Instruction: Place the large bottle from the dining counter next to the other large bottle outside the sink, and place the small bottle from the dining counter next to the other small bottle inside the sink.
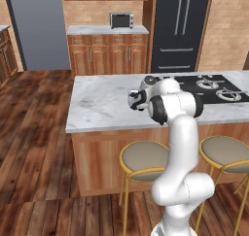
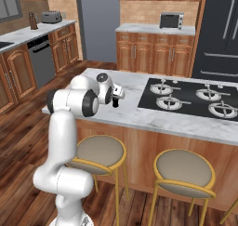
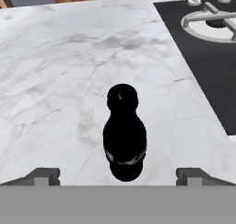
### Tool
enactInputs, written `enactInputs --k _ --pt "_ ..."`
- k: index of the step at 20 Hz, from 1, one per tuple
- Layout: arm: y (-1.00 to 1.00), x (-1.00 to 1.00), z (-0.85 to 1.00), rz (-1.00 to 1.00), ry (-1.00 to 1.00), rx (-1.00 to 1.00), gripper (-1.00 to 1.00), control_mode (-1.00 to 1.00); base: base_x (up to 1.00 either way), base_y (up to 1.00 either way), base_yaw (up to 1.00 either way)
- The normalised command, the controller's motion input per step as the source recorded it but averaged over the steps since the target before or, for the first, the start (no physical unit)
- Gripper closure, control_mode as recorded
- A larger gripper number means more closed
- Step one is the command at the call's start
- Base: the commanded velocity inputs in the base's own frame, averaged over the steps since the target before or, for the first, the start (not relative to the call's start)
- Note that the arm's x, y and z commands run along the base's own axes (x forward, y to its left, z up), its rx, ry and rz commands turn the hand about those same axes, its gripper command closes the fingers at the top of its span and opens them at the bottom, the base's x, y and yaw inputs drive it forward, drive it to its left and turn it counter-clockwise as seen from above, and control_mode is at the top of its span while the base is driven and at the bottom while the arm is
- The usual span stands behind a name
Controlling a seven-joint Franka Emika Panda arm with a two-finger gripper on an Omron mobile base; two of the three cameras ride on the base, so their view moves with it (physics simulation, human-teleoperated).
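Marble, white-grey w/ faint veining, forms the top of the dining counter (image 1: 102, 104); its sides are light wood panels. We note a black stove plate (image 2: 186, 96) set flush into the top, carrying round metal burner grates. Two round padded stools w/ thin brass-coloured legs stand at the counter's near side (image 1: 144, 158).

In the hand view a dark, glossy bottle (image 3: 124, 135) stands upright on the marble, seen from above: rounded cap, narrow neck widening to a bulbous body, a pale ring near its base. Label colour cannot be told from this angle, nor whether it is the large or small one. It sits left of the stove plate edge, apart from it.

Gripper (image 3: 118, 176) hovers above the counter, approx. over the bottle. Fingers (image 3: 45, 176) are spread fully wide, one each side of the bottle, w/ clear gaps to it. We see no contact; nothing is grasped.
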Motion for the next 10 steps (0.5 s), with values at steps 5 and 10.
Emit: enactInputs --k 5,10 --pt "-0.02 0.18 -0.08 -0.01 0.00 0.00 -1.00 -1.00 0.00 0.00 0.00" --pt "-0.02 0.14 -0.04 -0.01 0.00 0.00 -1.00 -1.00 0.00 0.00 0.00"
